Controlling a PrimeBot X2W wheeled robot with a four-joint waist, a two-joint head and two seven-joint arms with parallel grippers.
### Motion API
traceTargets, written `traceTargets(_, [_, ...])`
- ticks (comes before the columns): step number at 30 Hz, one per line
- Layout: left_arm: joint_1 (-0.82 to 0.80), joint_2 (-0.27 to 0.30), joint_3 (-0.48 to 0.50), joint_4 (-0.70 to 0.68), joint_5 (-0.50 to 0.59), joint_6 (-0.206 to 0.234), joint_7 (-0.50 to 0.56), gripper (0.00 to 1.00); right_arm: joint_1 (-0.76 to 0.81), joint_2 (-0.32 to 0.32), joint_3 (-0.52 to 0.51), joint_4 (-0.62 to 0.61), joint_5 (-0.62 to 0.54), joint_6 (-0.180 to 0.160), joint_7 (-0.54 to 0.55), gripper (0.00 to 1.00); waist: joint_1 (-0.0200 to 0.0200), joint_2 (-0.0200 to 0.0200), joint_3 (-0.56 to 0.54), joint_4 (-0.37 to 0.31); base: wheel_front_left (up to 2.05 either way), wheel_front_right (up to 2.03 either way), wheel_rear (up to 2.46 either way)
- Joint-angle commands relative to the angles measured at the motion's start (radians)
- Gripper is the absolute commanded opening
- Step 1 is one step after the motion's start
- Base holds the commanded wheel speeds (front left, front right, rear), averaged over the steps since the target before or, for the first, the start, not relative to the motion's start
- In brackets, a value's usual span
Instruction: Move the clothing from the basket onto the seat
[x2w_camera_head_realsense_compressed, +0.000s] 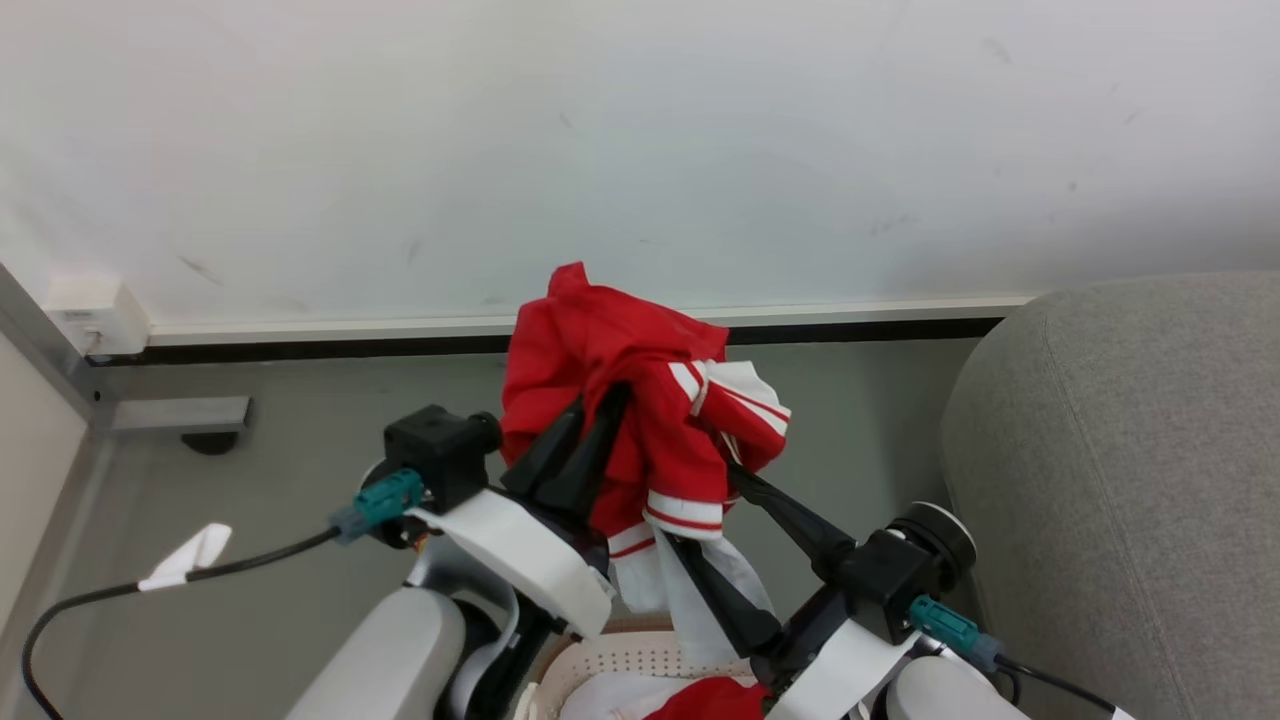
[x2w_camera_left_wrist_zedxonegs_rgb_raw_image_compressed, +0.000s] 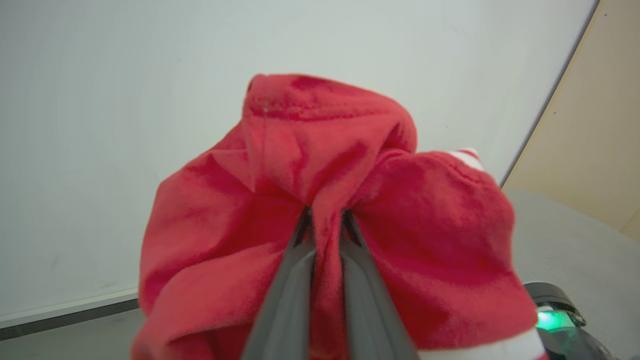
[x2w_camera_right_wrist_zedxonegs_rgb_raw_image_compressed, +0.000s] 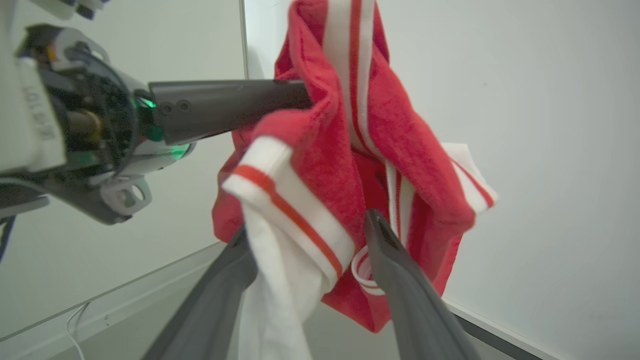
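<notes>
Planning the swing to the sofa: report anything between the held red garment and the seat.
Nothing loose visible: only floor lies between the red garment, clamped in the left end effector, and the grey sofa. The open right end effector sits on that side, straddling the hanging white sleeve.

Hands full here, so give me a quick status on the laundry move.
Left gripper shut on red garment, held above basket. Right gripper open, fingers astride its dangling white sleeve. Seat to robot's right.
</notes>
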Motion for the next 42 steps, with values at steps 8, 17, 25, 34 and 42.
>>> traceTargets(8, [0.045, -0.03, -0.06, -0.006, 0.005, -0.007, 0.013, 0.0, -0.025, 0.018, -0.01, 0.105, 0.009, -0.002, -0.002, 1.0, -0.0001, -0.0001, -0.049, 0.047, 0.0, 0.0, 0.0])
traceTargets(17, [0.056, -0.035, -0.07, -0.014, -0.008, 0.001, 0.015, 0.0, -0.024, 0.03, -0.047, 0.15, 0.045, -0.002, -0.002, 0.0, -0.0001, -0.0001, -0.058, 0.072, 0.0, 0.0, 0.0])
traceTargets(25, [0.049, -0.02, -0.056, -0.018, -0.016, 0.011, 0.008, 0.0, -0.011, 0.037, -0.074, 0.123, 0.039, -0.002, -0.002, 0.0, -0.0001, -0.0001, -0.043, 0.058, 0.0, 0.0, 0.0])
traceTargets(34, [0.037, -0.009, -0.051, -0.019, -0.018, 0.017, 0.007, 0.0, -0.017, 0.039, -0.095, 0.113, 0.029, -0.002, -0.002, 0.0, -0.0001, -0.0001, -0.028, 0.044, 0.0, 0.0, 0.0])
traceTargets(42, [0.051, -0.001, -0.053, -0.018, -0.013, 0.029, 0.002, 1.0, -0.023, 0.04, -0.138, 0.094, 0.003, -0.002, -0.002, 0.0, -0.0001, -0.0001, -0.02, 0.0, 0.0, 0.0, 0.0])
